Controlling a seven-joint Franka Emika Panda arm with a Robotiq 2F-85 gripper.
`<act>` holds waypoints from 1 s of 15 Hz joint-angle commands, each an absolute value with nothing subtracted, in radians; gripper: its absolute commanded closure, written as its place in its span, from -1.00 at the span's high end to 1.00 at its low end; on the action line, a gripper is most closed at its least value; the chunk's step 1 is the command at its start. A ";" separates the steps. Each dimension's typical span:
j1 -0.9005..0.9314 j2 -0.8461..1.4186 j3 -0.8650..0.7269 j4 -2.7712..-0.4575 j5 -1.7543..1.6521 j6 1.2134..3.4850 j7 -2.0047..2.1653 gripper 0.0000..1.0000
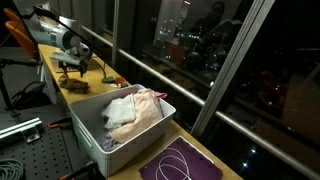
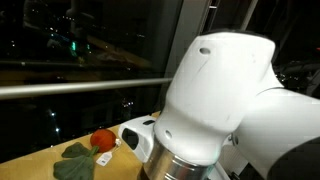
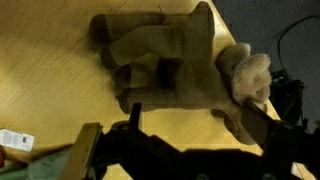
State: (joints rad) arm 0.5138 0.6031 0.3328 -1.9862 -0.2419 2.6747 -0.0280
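Observation:
A brown plush toy [image 3: 160, 60] lies flat on the yellow wooden tabletop [image 3: 50, 80]; in an exterior view it shows as a dark lump [image 1: 75, 83] under the arm. My gripper [image 3: 197, 125] hangs just above the toy's near edge, open, with nothing between its dark fingers [image 3: 258, 126]. The right finger overlaps the toy's head in the wrist view; whether it touches is unclear. The toy's pale antlers sit at its right. In an exterior view the gripper [image 1: 70, 68] points down at the toy.
A white bin [image 1: 90, 135] with pale cloths [image 1: 130, 110] stands on the table. A purple mat [image 1: 185, 165] with a white cable lies beyond. A red and green plush [image 2: 100, 140] with a white tag [image 3: 15, 140] lies nearby. Window rail [image 1: 150, 75] borders the table.

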 commanded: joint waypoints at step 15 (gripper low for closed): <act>0.497 0.732 0.306 -2.009 -0.229 2.775 -0.041 0.39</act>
State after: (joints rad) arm 0.5112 0.7522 0.3224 -1.9360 -0.2403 2.7131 -0.0284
